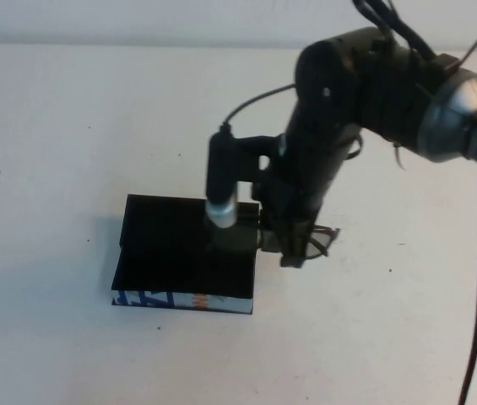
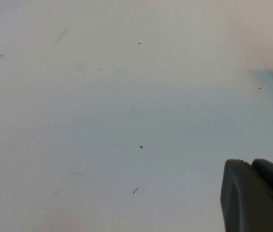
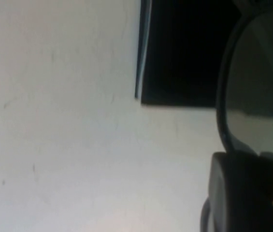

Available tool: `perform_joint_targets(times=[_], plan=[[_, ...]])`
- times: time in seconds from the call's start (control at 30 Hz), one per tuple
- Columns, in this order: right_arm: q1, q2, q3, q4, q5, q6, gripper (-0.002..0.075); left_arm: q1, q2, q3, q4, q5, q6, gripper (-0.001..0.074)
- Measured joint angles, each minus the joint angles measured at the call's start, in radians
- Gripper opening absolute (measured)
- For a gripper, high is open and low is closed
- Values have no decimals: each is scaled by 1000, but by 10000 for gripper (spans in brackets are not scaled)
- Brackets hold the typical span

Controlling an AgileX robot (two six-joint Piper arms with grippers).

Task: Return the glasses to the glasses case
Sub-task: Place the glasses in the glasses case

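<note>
The right gripper (image 1: 299, 245) is hanging over the case's (image 1: 179, 253) right edge, pinching the glasses (image 1: 321, 240), which its arm is mostly hiding; only a lens (image 3: 257, 96) is showing clearly. The left gripper (image 2: 254, 195) is lying over bare table (image 2: 102, 121), cut off; its fingers are shut on nothing
</note>
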Motion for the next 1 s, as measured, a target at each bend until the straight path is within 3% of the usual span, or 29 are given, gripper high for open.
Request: perform_joint_targets(times=[0.4,1.0], plan=[[138,266,-313,8,7,65,70,0,0,0,0,0,0,-4],[142,338,-342,29,9,68,69,0,0,0,0,0,0,-4]])
